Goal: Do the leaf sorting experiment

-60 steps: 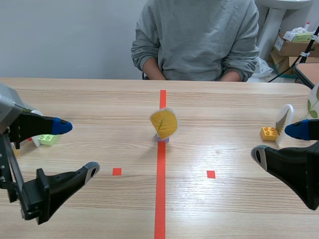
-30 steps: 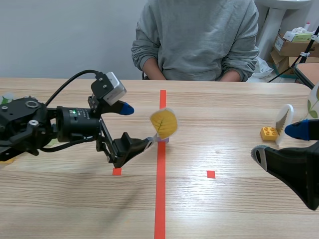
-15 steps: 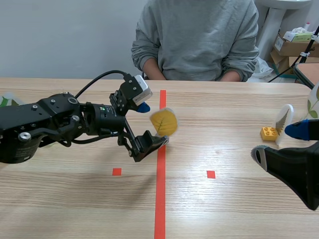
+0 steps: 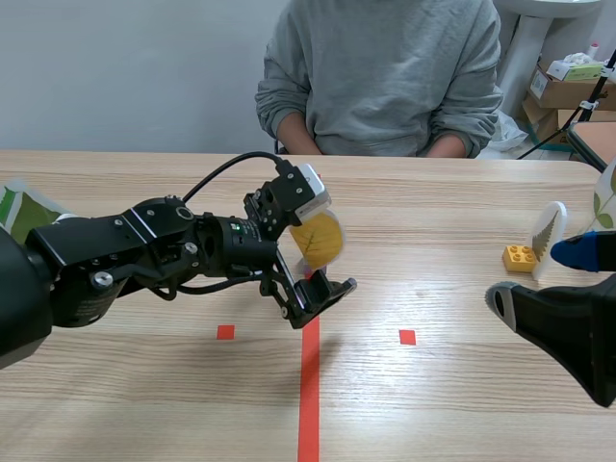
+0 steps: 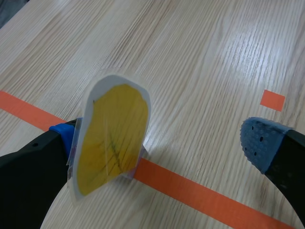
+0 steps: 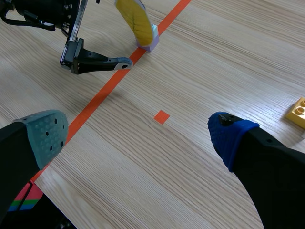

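Observation:
A yellow leaf card [image 4: 319, 240] stands upright in a small lilac base [image 6: 148, 43] on the red centre tape line. My left gripper [image 4: 327, 252] is open around it: in the left wrist view the yellow leaf card [image 5: 112, 136] sits close against one finger, while the other fingertip [image 5: 259, 143] is far off to the side. The left gripper [image 5: 162, 143] does not clamp the card. My right gripper [image 4: 534, 274] hangs open near the table's right edge, holding nothing. In the right wrist view the right gripper [image 6: 138, 136] is far short of the leaf card [image 6: 135, 16].
An orange brick [image 4: 518, 257] holding a white card with a feathery leaf [image 4: 549, 236] stands at the right. Another leaf card [image 4: 606, 197] shows at the right edge, and a green one [image 4: 24, 207] at the far left. A person [image 4: 380, 77] sits across the table.
My left arm has swung from the left side to the centre, bringing its open fingers around the yellow leaf card. The right arm has not moved.

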### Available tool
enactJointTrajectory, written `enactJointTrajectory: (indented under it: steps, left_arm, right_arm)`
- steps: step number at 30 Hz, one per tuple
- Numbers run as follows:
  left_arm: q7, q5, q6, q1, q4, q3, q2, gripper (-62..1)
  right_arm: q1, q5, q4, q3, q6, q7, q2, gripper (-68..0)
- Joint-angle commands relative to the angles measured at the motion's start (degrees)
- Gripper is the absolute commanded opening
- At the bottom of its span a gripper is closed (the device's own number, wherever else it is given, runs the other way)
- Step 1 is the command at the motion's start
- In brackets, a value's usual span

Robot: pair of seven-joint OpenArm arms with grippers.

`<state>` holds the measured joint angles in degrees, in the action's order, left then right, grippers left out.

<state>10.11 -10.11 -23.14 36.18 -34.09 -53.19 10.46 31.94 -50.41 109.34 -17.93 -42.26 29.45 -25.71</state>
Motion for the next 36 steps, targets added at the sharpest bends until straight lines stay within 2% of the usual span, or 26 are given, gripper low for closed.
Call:
enactJointTrajectory:
  steps: [1, 4, 11, 17, 30, 36]
  left_arm:
    - [0.9, -0.7, -0.1, 0.7, -0.7, 0.4, -0.3, 1.4]
    - [0.9, -0.7, -0.1, 0.7, -0.7, 0.4, -0.1, 0.1]
    - [0.9, -0.7, 0.1, 0.7, -0.7, 0.4, -0.1, -25.3]
    - [0.9, -0.7, 0.1, 0.7, -0.7, 0.4, -0.1, -38.6]
    - [2.0, -0.7, 0.1, 0.7, -0.7, 0.4, -0.1, -54.9]
    - [2.2, -0.7, 0.1, 0.7, -0.7, 0.4, -0.1, -56.7]
  right_arm:
    - [-0.5, -0.3, 0.1, -0.3, -0.5, -1.1, -0.3, -6.9]
    - [-0.5, -0.3, 0.1, -0.3, -0.5, -1.3, -0.3, -6.9]
    - [-0.5, -0.3, 0.1, -0.3, -0.5, -1.3, -0.3, -6.9]
    - [-0.5, -0.3, 0.1, -0.3, -0.5, -1.3, -0.3, -6.9]
    - [-0.5, -0.3, 0.1, -0.3, -0.5, -1.3, -0.3, -6.9]
    - [-0.5, -0.3, 0.1, -0.3, -0.5, -1.3, -0.3, -6.9]
